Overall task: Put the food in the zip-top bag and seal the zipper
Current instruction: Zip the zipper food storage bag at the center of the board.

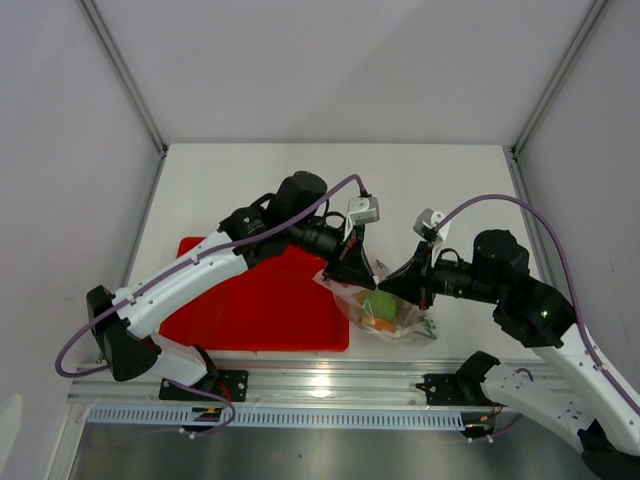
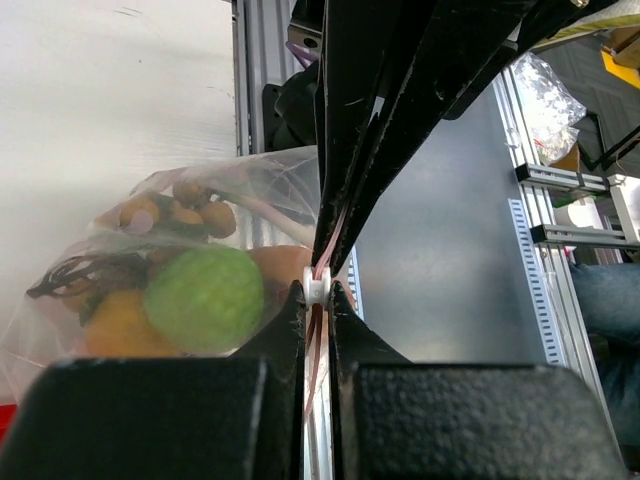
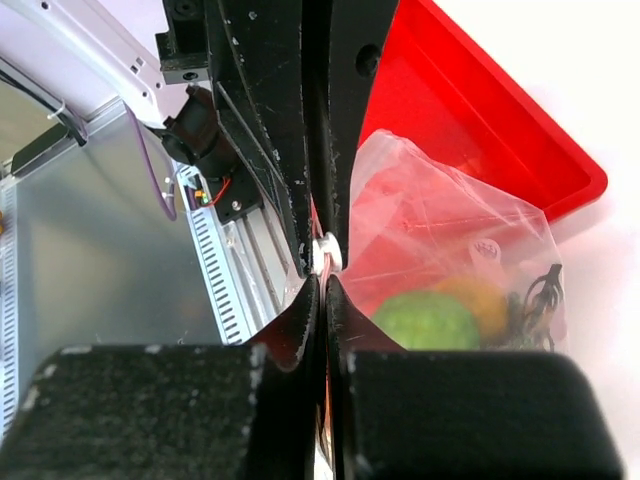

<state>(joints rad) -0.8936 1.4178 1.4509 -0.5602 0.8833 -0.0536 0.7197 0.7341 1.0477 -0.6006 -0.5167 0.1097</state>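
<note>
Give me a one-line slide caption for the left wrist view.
Left tool shut on the zipper, with the green ball, yellow-orange ball and tan balls inside the clear zip-top bag.

Two white-shelled robot arms, the left arm (image 1: 190, 275) and the right arm (image 1: 578, 383), have black joint housings (image 1: 300, 190) and each trails a purple cable (image 1: 520, 205). Grey wrist cameras (image 1: 363, 210) sit above matte-black, grainy fingers (image 2: 180, 420). A green light (image 1: 545, 314) glows on the right.
</note>
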